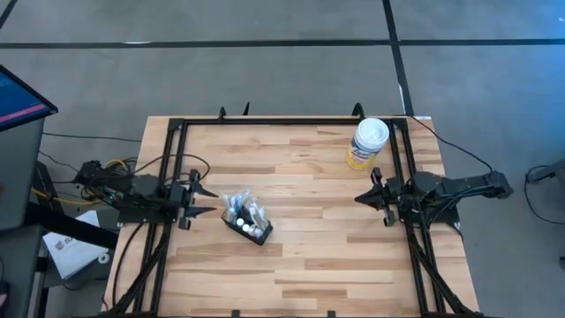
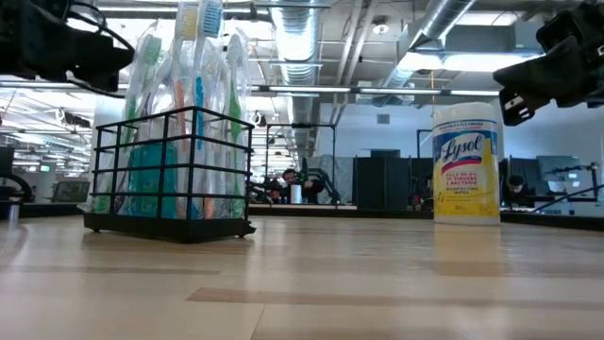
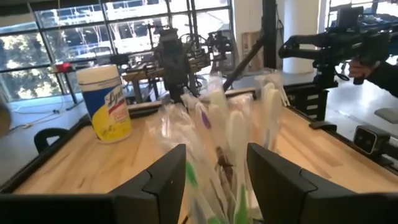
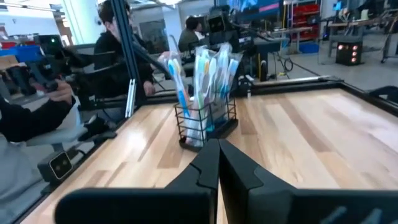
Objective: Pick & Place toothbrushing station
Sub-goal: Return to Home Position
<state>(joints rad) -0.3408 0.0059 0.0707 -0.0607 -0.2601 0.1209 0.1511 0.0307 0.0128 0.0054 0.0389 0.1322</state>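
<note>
Bare pale wooden tabletop (image 2: 311,293) fills the foreground, with nothing loose lying on it. Further back on it stands the toothbrushing station (image 2: 170,170), a small black wire box-shaped holder. It is upright and packed with wrapped toothbrushes in green, blue and orange that rise well above its rim, with something teal low inside.

From above, the holder sits left of the table's middle. A yellow cylindrical wipes canister with a white lid (image 1: 366,143) stands well apart from it, near the far right corner.

The left gripper (image 3: 216,152) hovers just beside the holder on its left side, pointing at it. Its two dark fingers are partly open with nothing between them, and they do not touch the holder. The right gripper (image 4: 217,149) waits at the right side of the table, well apart from the holder. Its fingers are pressed together and hold nothing.

From where I stand, the loading looks finished, since every item visible on the table other than the canister is already in the holder. What seems left is only for the arms to settle at rest, the left one having the holder close ahead of it. Which compartment holds what cannot be told from here.
</note>
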